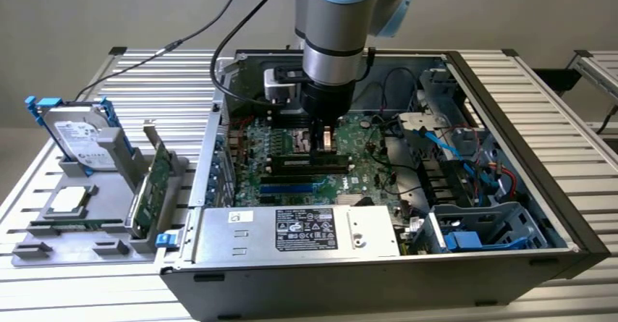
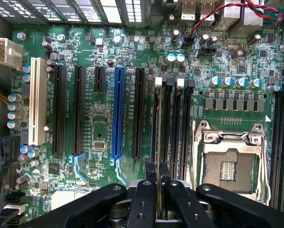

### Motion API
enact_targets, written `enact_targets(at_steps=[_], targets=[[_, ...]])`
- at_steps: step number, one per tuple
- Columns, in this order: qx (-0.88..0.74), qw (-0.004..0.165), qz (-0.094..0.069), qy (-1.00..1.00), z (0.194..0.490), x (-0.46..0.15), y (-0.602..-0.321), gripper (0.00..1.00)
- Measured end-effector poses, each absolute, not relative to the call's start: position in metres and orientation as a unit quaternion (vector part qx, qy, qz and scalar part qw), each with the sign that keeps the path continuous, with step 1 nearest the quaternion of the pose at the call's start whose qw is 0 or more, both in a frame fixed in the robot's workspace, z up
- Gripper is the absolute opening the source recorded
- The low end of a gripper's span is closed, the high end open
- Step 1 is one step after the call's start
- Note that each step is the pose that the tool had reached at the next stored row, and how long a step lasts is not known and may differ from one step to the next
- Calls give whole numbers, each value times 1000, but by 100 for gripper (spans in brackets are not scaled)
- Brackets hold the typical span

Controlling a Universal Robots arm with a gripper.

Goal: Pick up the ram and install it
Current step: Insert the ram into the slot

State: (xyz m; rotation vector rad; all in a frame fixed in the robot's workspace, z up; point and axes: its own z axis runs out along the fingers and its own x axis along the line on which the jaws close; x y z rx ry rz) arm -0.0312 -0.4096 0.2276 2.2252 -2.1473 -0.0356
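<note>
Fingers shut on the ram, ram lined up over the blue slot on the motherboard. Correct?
One thing is off: the slot. The fingers are shut on the ram, but it is lined up over the black memory slots beside the CPU socket, not over the blue slot, which lies several slots away. The wrist view shows it.

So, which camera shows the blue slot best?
The wrist view: the blue slot lies whole and unobstructed, seen from above. The exterior view shows the blue slot as a small blue strip, seen at a slant among other slots.
</note>
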Motion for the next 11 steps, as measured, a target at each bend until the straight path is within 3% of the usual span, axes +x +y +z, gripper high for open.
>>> enact_targets(at_steps=[11], targets=[[719,25,-12,-695,226,-31,-410,14]])
